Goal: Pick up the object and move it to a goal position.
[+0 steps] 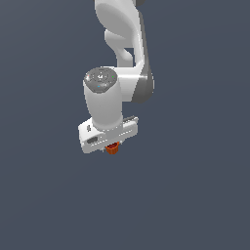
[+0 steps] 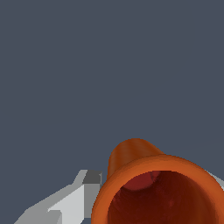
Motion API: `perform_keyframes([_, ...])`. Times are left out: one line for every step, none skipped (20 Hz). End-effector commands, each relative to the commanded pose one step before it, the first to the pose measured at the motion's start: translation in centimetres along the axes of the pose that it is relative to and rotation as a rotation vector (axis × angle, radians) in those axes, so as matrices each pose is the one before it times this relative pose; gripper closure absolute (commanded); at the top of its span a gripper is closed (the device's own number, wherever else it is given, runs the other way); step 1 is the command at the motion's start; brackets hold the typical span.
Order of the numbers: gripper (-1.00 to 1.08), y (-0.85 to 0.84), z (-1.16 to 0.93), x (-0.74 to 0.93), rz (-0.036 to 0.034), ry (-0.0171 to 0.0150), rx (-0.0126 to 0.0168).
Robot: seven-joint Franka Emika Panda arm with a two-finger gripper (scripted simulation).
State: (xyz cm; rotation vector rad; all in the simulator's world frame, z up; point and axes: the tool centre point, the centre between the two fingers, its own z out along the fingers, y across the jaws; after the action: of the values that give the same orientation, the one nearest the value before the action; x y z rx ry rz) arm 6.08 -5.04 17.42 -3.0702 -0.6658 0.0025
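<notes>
The object [image 2: 135, 157] is a small orange-red tapered cup with a thick rim, and its open mouth fills the lower right part of the wrist view close to the camera. One white finger [image 2: 81, 194] presses against its rim on one side, and a sliver of the other finger [image 2: 216, 178] shows at the opposite side. My gripper [image 2: 153, 181] is shut on the object. In the exterior view the object [image 1: 113, 149] pokes out just below the white hand of the gripper [image 1: 112, 145], which hides most of it.
A plain dark grey-blue surface [image 1: 195, 195] lies all around. The white arm [image 1: 124, 44] rises from the hand toward the upper edge of the exterior view. No other objects show.
</notes>
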Motion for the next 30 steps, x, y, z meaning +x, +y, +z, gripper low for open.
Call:
perform_keyframes([1.08, -0.699, -3.053, 0.058, -0.00006, 0.00094, -0.00062])
perform_keyframes([1.08, -0.269, -1.180, 0.032, 0.00000, 0.00000, 0.00000])
perform_keyframes([1.08, -0.268, -1.178, 0.033, 0.00000, 0.00000, 0.00000])
perform_keyframes([1.08, -0.266, -1.174, 0.035, 0.00000, 0.00000, 0.00000])
perform_keyframes([1.08, -0.293, -1.177, 0.048, -0.00035, -0.00005, -0.00034])
perform_keyframes([1.08, -0.262, -1.165, 0.038, 0.00000, 0.00000, 0.00000])
perform_keyframes([1.08, -0.260, -1.160, 0.040, 0.00000, 0.00000, 0.00000])
perform_keyframes([1.08, -0.258, -1.153, 0.042, 0.00000, 0.00000, 0.00000])
perform_keyframes([1.08, -0.255, -1.146, 0.044, 0.00000, 0.00000, 0.00000])
perform_keyframes([1.08, -0.253, -1.139, 0.046, 0.00000, 0.00000, 0.00000])
perform_keyframes([1.08, -0.250, -1.130, 0.048, 0.00000, 0.00000, 0.00000])
perform_keyframes([1.08, -0.247, -1.121, 0.050, 0.00000, 0.00000, 0.00000])
perform_keyframes([1.08, -0.243, -1.111, 0.053, 0.00000, 0.00000, 0.00000])
perform_keyframes([1.08, -0.240, -1.100, 0.055, 0.00000, 0.00000, 0.00000])
perform_keyframes([1.08, -0.236, -1.085, 0.057, 0.00000, 0.00000, 0.00000])
perform_keyframes([1.08, -0.230, -1.066, 0.060, 0.00000, 0.00000, 0.00000])
perform_keyframes([1.08, -0.206, -1.059, 0.045, 0.00011, 0.00036, 0.00031])
perform_keyframes([1.08, -0.219, -1.025, 0.064, 0.00000, 0.00000, 0.00000])
perform_keyframes([1.08, -0.213, -1.003, 0.067, 0.00000, 0.00000, 0.00000])
perform_keyframes([1.08, -0.201, -0.953, 0.067, 0.00000, 0.00000, 0.00000])
perform_keyframes([1.08, -0.188, -0.895, 0.066, 0.00000, 0.00000, 0.00000])
perform_keyframes([1.08, -0.174, -0.835, 0.066, 0.00000, 0.00000, 0.00000])
perform_keyframes([1.08, -0.159, -0.771, 0.064, 0.00000, 0.00000, 0.00000])
perform_keyframes([1.08, -0.145, -0.708, 0.062, 0.00000, 0.00000, 0.00000])
perform_keyframes([1.08, -0.098, -0.653, 0.040, 0.00037, 0.00019, 0.00026])
perform_keyframes([1.08, -0.119, -0.591, 0.056, 0.00000, 0.00000, 0.00000])
perform_keyframes([1.08, -0.107, -0.537, 0.053, 0.00000, 0.00000, 0.00000])
perform_keyframes([1.08, -0.096, -0.485, 0.051, 0.00000, 0.00000, 0.00000])
perform_keyframes([1.08, -0.084, -0.435, 0.049, 0.00000, 0.00000, 0.00000])
perform_keyframes([1.08, -0.074, -0.392, 0.046, 0.00000, 0.00000, 0.00000])
